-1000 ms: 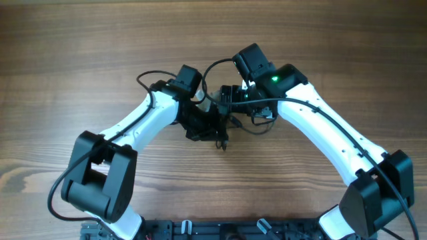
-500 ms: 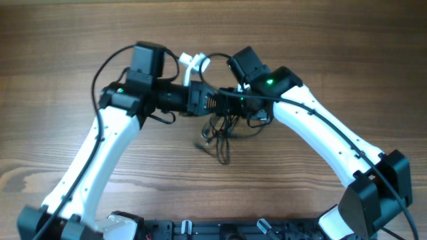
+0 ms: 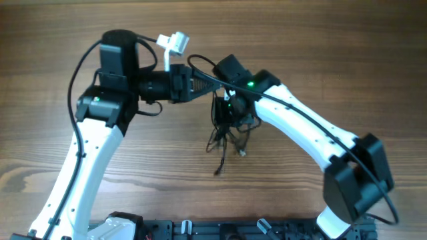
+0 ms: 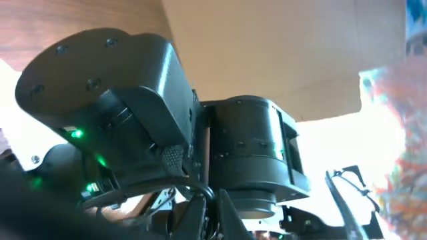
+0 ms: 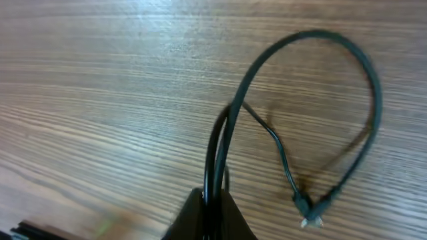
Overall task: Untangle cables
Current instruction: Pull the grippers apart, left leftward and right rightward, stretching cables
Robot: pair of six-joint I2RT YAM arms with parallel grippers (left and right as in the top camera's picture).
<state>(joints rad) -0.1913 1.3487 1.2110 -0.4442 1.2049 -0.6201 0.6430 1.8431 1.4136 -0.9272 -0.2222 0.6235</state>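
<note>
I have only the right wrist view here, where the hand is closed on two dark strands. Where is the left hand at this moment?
Observer: In the overhead view the left hand is right beside the right hand, pointing towards it.
Operator: Is there more of the cables than the loop I see?
Observer: Yes. A tangled bunch of cables spreads from the right hand towards the bottom of the overhead picture, and one strand end reaches the furthest.
Operator: What does the left wrist camera show?
Observer: Mostly the right arm's black housing, very close, with a green light on it.
</note>
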